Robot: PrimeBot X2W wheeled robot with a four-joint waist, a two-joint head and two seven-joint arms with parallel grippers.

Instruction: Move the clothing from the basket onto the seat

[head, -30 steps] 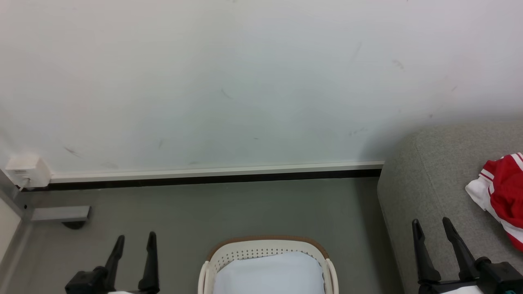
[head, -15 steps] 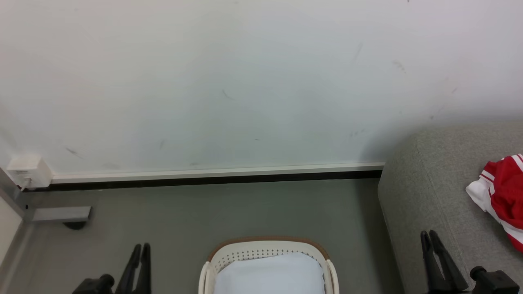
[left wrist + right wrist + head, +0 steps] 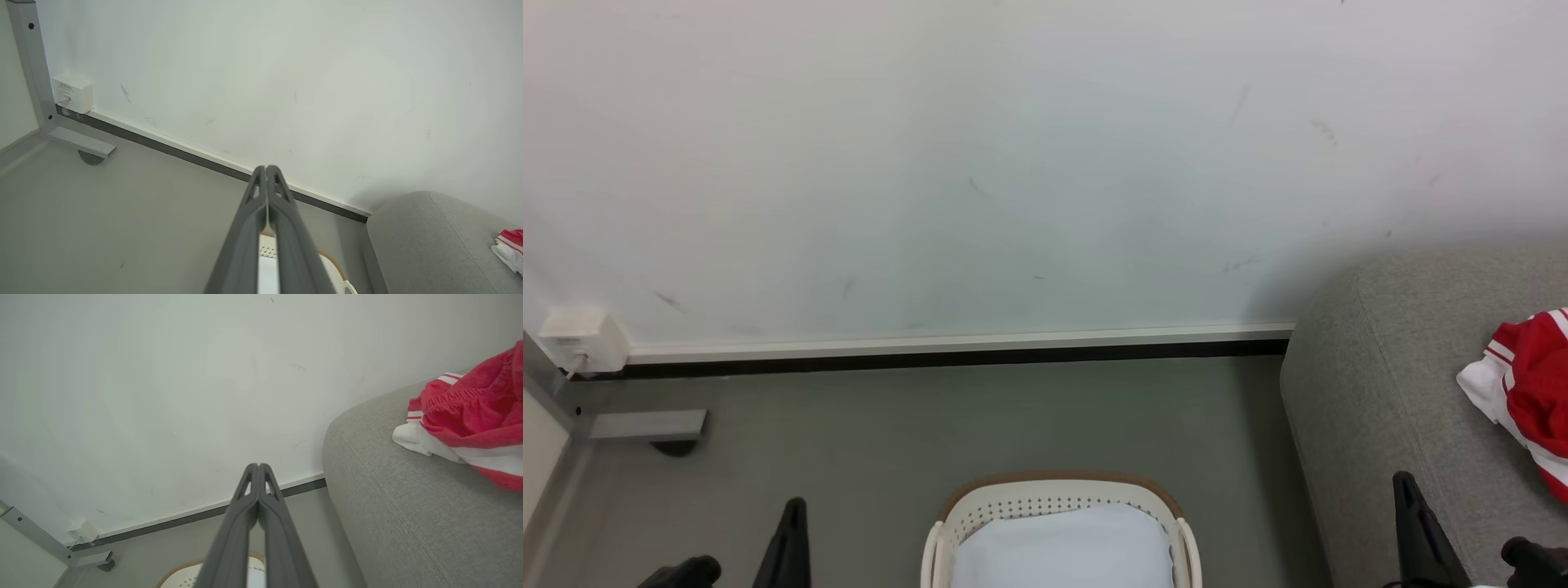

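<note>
The red-and-white clothing (image 3: 1531, 392) lies crumpled on the light grey seat (image 3: 1380, 384) at the right; the right wrist view shows the clothing (image 3: 470, 416) on the seat (image 3: 400, 490) too. The cream basket (image 3: 1058, 502) with a brown rim stands on the floor at bottom centre, a plain pale bluish-white pad (image 3: 1062, 547) inside it. My left gripper (image 3: 792, 510) is low at the bottom left, shut and empty. My right gripper (image 3: 1403, 486) is at the bottom right in front of the seat, shut and empty. Both wrist views show fingers pressed together: left gripper (image 3: 266, 168), right gripper (image 3: 258, 465).
A white wall with a white and black skirting (image 3: 947, 347) runs behind the grey floor. A small white box (image 3: 580, 339) sits on the wall at the left, beside a grey metal leg with a foot (image 3: 645, 426).
Both grippers have gone from wide open to shut, holding nothing, and have sunk lower toward the bottom edge of the head view. The clothing, basket and seat stay put.
</note>
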